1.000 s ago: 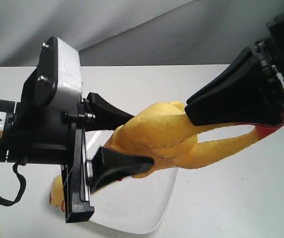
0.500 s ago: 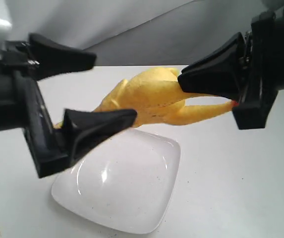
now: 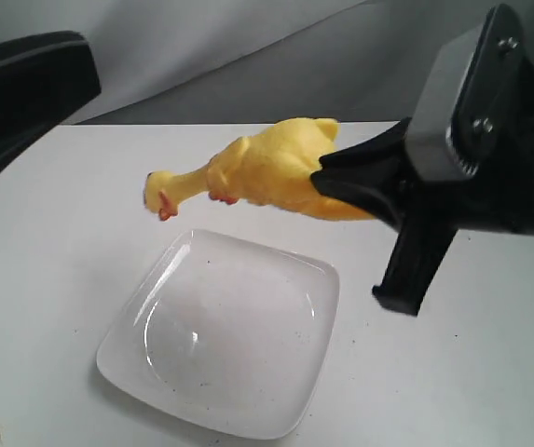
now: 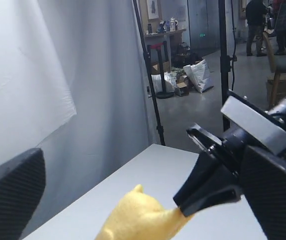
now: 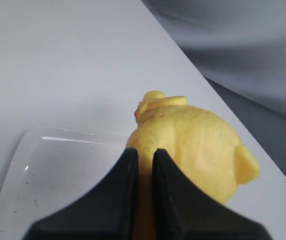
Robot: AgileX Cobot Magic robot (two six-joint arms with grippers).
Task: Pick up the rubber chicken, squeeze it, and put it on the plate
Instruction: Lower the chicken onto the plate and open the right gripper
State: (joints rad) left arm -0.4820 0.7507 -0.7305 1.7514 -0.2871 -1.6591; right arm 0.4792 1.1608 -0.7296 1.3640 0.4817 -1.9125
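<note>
Right tool [image 5: 143,156] clamped; left tool [image 4: 142,170] spread wide.

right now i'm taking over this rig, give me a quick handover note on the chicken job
Right hand: shut on the leg end of the rubber chicken, holding it in the air.
Left hand: open, holding nothing, off to the left side.
Chicken: roughly level, head pointing toward the left arm's side, above the far edge of the plate and not touching it.
Plate: on the table, nothing in it.
Done: the pickup.
Squeeze: cannot tell from this moment.
Left: lower the chicken onto the plate and release it.
</note>
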